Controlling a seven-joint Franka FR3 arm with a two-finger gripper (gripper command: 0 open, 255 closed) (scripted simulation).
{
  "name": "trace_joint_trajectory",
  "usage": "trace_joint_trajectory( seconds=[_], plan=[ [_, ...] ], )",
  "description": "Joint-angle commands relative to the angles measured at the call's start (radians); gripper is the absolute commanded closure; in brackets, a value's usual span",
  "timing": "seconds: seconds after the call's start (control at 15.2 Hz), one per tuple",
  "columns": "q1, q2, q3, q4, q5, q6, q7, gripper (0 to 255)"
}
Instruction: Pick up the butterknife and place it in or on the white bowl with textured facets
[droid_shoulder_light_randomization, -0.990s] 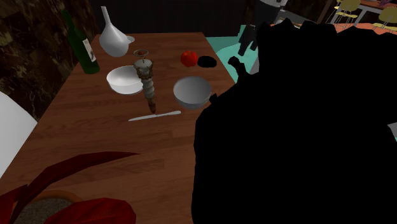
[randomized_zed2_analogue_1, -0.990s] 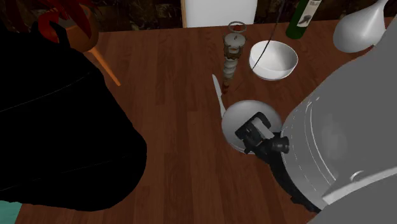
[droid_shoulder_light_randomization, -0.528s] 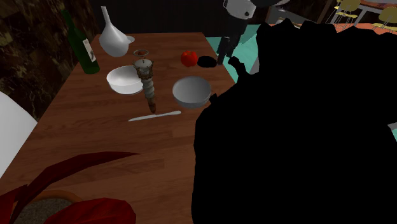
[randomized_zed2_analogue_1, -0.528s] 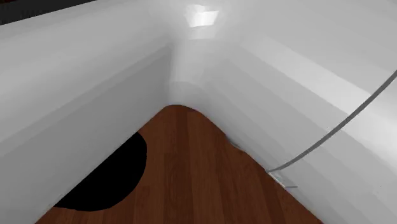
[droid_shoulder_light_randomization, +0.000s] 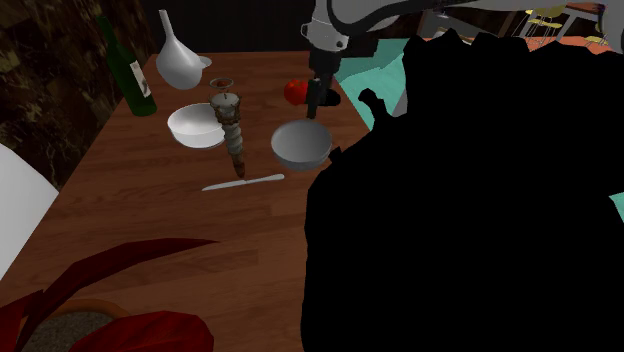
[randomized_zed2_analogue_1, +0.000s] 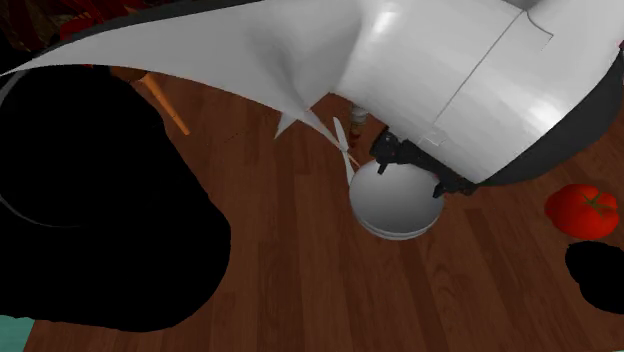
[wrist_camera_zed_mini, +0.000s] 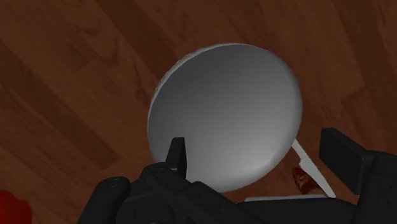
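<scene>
White arm (droid_shoulder_light_randomization: 345, 20) reaching down over the grey bowl (droid_shoulder_light_randomization: 302, 143), jaws spread apart and empty above it, butterknife (droid_shoulder_light_randomization: 243, 182) flat on the tabletop (droid_shoulder_light_randomization: 150, 220) beside the bowl.

The butterknife (droid_shoulder_light_randomization: 243, 182) is a slim, pale, one-piece blade lying flat on the brown wooden table (droid_shoulder_light_randomization: 150, 220). In the shoulder view it runs almost left to right, its right end a little farther back. Nothing touches it. The wrist view shows part of it as a pale strip (wrist_camera_zed_mini: 312, 168).

The white bowl (droid_shoulder_light_randomization: 195, 125) stands upright farther back on the table, apart from the knife. It is round with a thick rim, and its hollow is bare. Its facets cannot be made out.
</scene>
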Motion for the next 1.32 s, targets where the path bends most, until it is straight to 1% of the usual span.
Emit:
trace_joint_trajectory(
  seconds=[0.0,0.53,1.12,1.25],
  plan=[
    [0.013,0.072,0.008,0.049,0.006,0.007,-0.042,0],
    [0.065,0.347,0.063,0.266,0.008,0.003,-0.171,0],
    [0.138,0.650,0.130,0.555,-0.033,-0.051,-0.286,0],
    [0.142,0.663,0.132,0.555,-0.035,-0.041,-0.290,0]
  ],
)
